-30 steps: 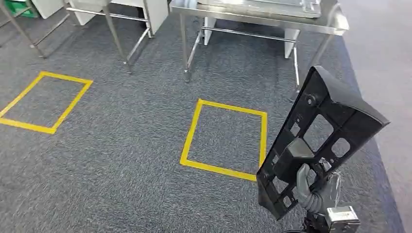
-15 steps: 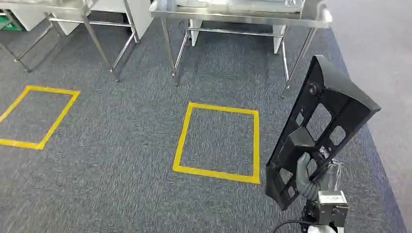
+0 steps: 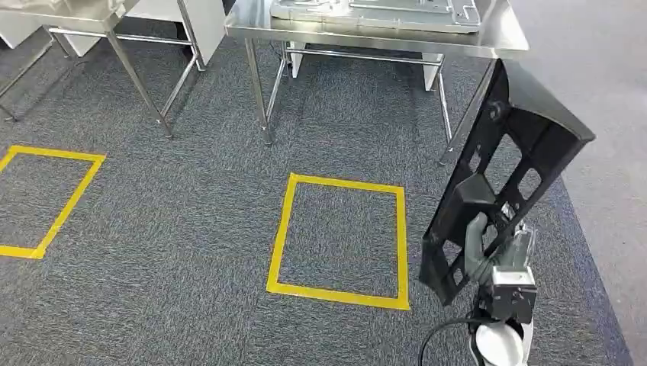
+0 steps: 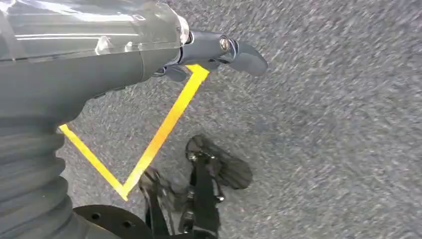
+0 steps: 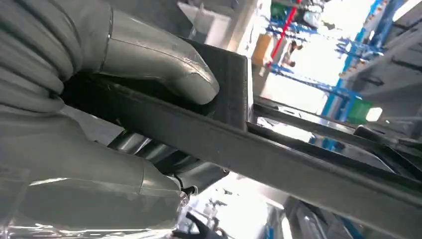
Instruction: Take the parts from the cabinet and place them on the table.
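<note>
Risk: you could bump the tall black part (image 3: 500, 183) on the near right corner of the metal table (image 3: 381, 34). Its top end stands very close to that corner, and it leans.
Risk two: the part could slip or swing. Your right hand (image 3: 479, 255) holds it low down, so most of it sticks up above the hold.
Right hand: closed tight on the black part. The thumb (image 5: 164, 67) presses one face and the fingers (image 5: 144, 149) wrap the other.
Left hand: (image 4: 149, 50) hangs over the grey carpet (image 3: 191, 229) near a yellow tape square (image 3: 339, 232). It holds nothing; you cannot tell how wide it is.
Part: up in the air, not yet on the table.
Table: a flat metal tray (image 3: 374, 11) lies on it.
</note>
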{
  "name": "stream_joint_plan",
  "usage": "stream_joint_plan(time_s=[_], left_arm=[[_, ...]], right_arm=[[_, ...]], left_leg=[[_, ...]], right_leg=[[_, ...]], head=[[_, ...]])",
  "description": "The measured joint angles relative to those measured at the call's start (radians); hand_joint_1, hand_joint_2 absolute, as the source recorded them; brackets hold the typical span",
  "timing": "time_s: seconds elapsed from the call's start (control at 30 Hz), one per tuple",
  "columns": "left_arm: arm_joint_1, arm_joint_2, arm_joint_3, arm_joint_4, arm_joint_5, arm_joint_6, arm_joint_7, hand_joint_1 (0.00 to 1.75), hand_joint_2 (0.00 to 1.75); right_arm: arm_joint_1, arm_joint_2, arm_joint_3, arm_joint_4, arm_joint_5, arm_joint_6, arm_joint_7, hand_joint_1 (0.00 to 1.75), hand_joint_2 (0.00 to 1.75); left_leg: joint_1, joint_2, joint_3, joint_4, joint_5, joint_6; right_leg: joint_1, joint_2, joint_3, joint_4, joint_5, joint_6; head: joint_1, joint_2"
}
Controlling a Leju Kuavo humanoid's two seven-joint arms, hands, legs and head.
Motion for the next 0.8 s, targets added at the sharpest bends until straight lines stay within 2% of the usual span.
stream_joint_plan(time_s=[0.03,0.07,0.1,0.13,0.17,0.2,0.23,0.27,0.3,0.33,0.37,0.4,0.43,0.47,0.5,0.53,0.57,0.6,0.63,0.67,0.7,0.73,0.77,0.8], left_arm=[[0.001,0.0,-0.001,0.0,0.0,0.0,0.002,0.0,1.75],[0.002,0.0,-0.003,0.0,0.001,0.0,0.002,0.0,1.75],[0.003,0.0,-0.005,0.0,0.002,0.0,0.005,0.0,1.75],[0.002,0.0,-0.006,0.0,0.003,0.0,0.006,0.0,1.75],[0.007,0.0,-0.007,0.0,0.003,0.0,0.007,0.0,1.75],[0.005,0.0,-0.008,0.005,0.003,0.0,0.008,0.0,1.75],[0.003,0.0,-0.009,0.005,0.003,0.0,0.008,0.0,1.75],[0.001,0.0,-0.012,0.005,0.003,0.0,0.01,0.0,1.75],[-0.002,0.0,-0.014,0.005,0.002,0.0,0.011,0.0,1.75],[-0.008,-0.001,-0.016,0.005,0.002,0.0,0.011,0.0,1.75],[-0.012,-0.001,-0.019,0.004,0.002,0.0,0.011,0.0,1.75],[-0.015,-0.001,-0.02,0.004,0.001,-0.002,0.012,0.0,1.75],[-0.017,-0.002,-0.022,0.004,0.0,-0.002,0.013,0.0,1.75],[-0.017,-0.002,-0.022,0.004,0.0,-0.002,0.014,0.0,1.75],[-0.014,-0.002,-0.023,0.004,0.0,-0.002,0.014,0.0,1.75],[-0.011,-0.002,-0.023,0.004,0.0,-0.002,0.014,0.0,1.75],[-0.008,-0.002,-0.023,0.004,0.0,-0.002,0.015,0.0,1.75],[-0.005,-0.002,-0.023,0.004,0.0,-0.002,0.016,0.0,1.75],[-0.001,-0.001,-0.023,0.004,0.0,-0.003,0.017,0.0,1.75],[0.005,0.0,-0.023,0.005,0.0,-0.003,0.018,0.0,1.75],[0.012,0.005,-0.023,0.007,0.0,-0.003,0.018,0.0,1.75],[0.015,0.004,-0.024,0.009,0.0,-0.004,0.021,0.0,1.75],[0.012,0.004,-0.024,0.009,-0.002,-0.006,0.02,0.0,1.75],[0.008,0.003,-0.026,0.008,-0.006,-0.01,0.02,0.0,1.75]], right_arm=[[-0.013,-0.008,0.006,0.005,0.003,-0.008,0.004,1.75,1.75],[-0.029,-0.017,0.014,0.013,0.004,-0.019,0.009,1.75,1.75],[-0.046,-0.025,0.021,0.02,-0.002,-0.03,0.016,1.75,1.75],[-0.059,-0.033,0.025,0.027,-0.012,-0.037,0.021,1.75,1.75],[-0.065,-0.041,0.027,0.035,-0.021,-0.042,0.025,1.75,1.75],[-0.069,-0.047,0.029,0.051,-0.032,-0.047,0.025,1.75,1.75],[-0.077,-0.056,0.033,0.056,-0.049,-0.044,0.031,1.75,1.75],[-0.08,-0.062,0.036,0.055,-0.069,-0.035,0.034,1.75,1.75],[-0.089,-0.072,0.039,0.055,-0.083,-0.026,0.035,1.75,1.75],[-0.101,-0.083,0.042,0.055,-0.096,-0.016,0.035,1.75,1.75],[-0.106,-0.091,0.043,0.055,-0.108,-0.009,0.034,1.75,1.75],[-0.114,-0.099,0.044,0.055,-0.116,-0.006,0.033,1.75,1.75],[-0.119,-0.104,0.045,0.056,-0.123,-0.004,0.033,1.75,1.75],[-0.122,-0.108,0.046,0.057,-0.125,-0.003,0.034,1.75,1.75],[-0.123,-0.11,0.048,0.058,-0.125,-0.001,0.034,1.75,1.75],[-0.122,-0.111,0.05,0.059,-0.125,0.001,0.034,1.75,1.75],[-0.123,-0.114,0.049,0.061,-0.126,0.003,0.034,1.75,1.75],[-0.123,-0.115,0.05,0.062,-0.128,0.005,0.032,1.75,1.75],[-0.124,-0.117,0.05,0.063,-0.143,0.01,0.029,1.75,1.75],[-0.124,-0.117,0.049,0.065,-0.155,0.016,0.029,1.75,1.75],[-0.121,-0.119,0.049,0.069,-0.165,0.021,0.027,1.75,1.75],[-0.123,-0.119,0.05,0.077,-0.172,0.023,0.024,1.75,1.75],[-0.12,-0.125,0.049,0.075,-0.177,0.02,0.023,1.75,1.75],[-0.115,-0.13,0.047,0.067,-0.176,0.016,0.019,1.75,1.75]], left_leg=[[0.0,-0.002,0.025,-0.006,-0.014,-0.002],[0.001,-0.003,0.052,-0.011,-0.031,-0.005],[0.003,-0.003,0.08,-0.012,-0.05,-0.008],[0.005,-0.003,0.107,-0.012,-0.071,-0.012],[0.004,-0.003,0.117,-0.014,-0.091,-0.017],[0.001,-0.004,0.148,0.002,-0.117,-0.022],[-0.001,-0.006,0.145,-0.017,-0.129,-0.032],[0.001,0.0,0.16,-0.03,-0.139,-0.039],[0.002,0.001,0.177,-0.015,-0.131,-0.045],[0.004,0.002,0.156,0.026,-0.105,-0.047],[0.008,0.002,0.117,0.103,-0.073,-0.05],[0.008,0.001,0.056,0.204,-0.044,-0.053],[0.008,0.001,-0.007,0.287,-0.057,-0.054],[0.007,0.001,-0.058,0.337,-0.104,-0.054],[0.005,0.001,-0.098,0.358,-0.168,-0.053],[0.002,0.001,-0.131,0.356,-0.232,-0.05],[-0.002,0.001,-0.159,0.331,-0.282,-0.043],[-0.007,0.001,-0.174,0.298,-0.29,-0.037],[-0.014,0.001,-0.188,0.238,-0.243,-0.023],[-0.023,-0.001,-0.198,0.17,-0.123,-0.002],[-0.036,-0.006,-0.201,0.106,0.074,0.021],[-0.045,-0.024,-0.205,0.105,0.105,0.026],[-0.044,-0.014,-0.185,0.102,0.089,0.021],[-0.045,-0.014,-0.173,0.088,0.08,0.024]], right_leg=[[-0.002,-0.001,-0.027,-0.007,-0.047,0.003],[-0.005,-0.003,-0.049,-0.032,-0.075,0.004],[-0.007,-0.006,-0.062,-0.077,-0.063,0.006],[-0.008,-0.011,-0.07,-0.137,0.002,0.004],[-0.011,-0.021,-0.074,-0.202,0.137,0.004],[-0.007,-0.036,-0.092,-0.257,0.308,0.002],[0.003,-0.033,-0.085,-0.238,0.269,-0.013],[0.005,-0.024,-0.08,-0.237,0.266,-0.02],[0.001,-0.019,-0.073,-0.245,0.251,-0.028],[0.002,-0.012,-0.056,-0.244,0.24,-0.038],[0.002,-0.01,-0.04,-0.249,0.228,-0.048],[0.003,-0.011,-0.022,-0.251,0.213,-0.052],[0.004,-0.011,-0.004,-0.252,0.197,-0.056],[0.006,-0.009,0.015,-0.254,0.18,-0.059],[0.007,-0.005,0.038,-0.255,0.164,-0.061],[0.008,-0.001,0.064,-0.257,0.145,-0.062],[0.009,0.003,0.094,-0.26,0.124,-0.062],[0.011,0.006,0.117,-0.263,0.108,-0.062],[0.014,0.007,0.148,-0.269,0.089,-0.062],[0.018,0.006,0.172,-0.274,0.071,-0.062],[0.011,0.008,0.184,-0.28,0.055,-0.063],[0.019,0.023,0.205,-0.28,0.038,-0.049],[0.015,0.018,0.218,-0.294,0.024,-0.043],[0.016,0.017,0.231,-0.286,0.034,-0.04]], head=[[0.0,0.0],[0.0,0.0],[0.0,0.0],[0.0,0.0],[0.0,0.0],[0.0,0.0],[0.002,0.0],[0.001,0.0],[0.001,0.0],[0.0,0.0],[0.0,0.0],[0.0,0.0],[0.0,0.0],[-0.001,0.0],[0.0,0.0],[-0.001,0.0],[-0.001,0.0],[-0.001,0.0],[-0.001,0.0],[-0.001,0.0],[0.0,0.0],[0.0,0.0],[-0.001,0.0],[-0.003,0.0]])
